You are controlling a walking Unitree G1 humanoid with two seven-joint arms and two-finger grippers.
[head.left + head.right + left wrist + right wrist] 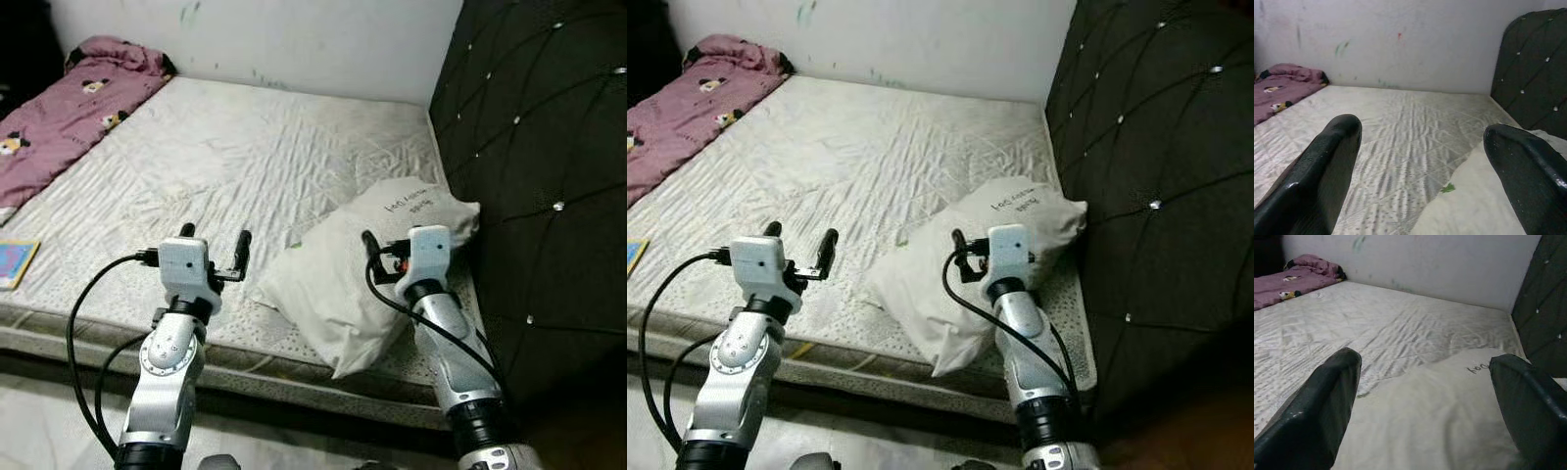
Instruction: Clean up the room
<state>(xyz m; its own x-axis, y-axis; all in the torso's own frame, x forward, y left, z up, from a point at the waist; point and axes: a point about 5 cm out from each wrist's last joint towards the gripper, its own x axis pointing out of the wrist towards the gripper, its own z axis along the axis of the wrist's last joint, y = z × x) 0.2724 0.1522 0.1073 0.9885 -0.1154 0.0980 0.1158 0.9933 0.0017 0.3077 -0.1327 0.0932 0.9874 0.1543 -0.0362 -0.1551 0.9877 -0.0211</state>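
A white pillow with handwriting on its far end lies on the bare mattress, in the near right corner by the headboard. My right gripper hovers open just over the pillow's near half, one finger showing beside the wrist. My left gripper is open too, held above the mattress's front edge just left of the pillow, with nothing between its fingers. A rumpled pink blanket with cartoon prints lies along the bed's far left side.
A dark tufted headboard stands along the right. A white marked wall runs behind the bed. A small blue and yellow book lies at the mattress's left front edge. Pale floor shows below the bed.
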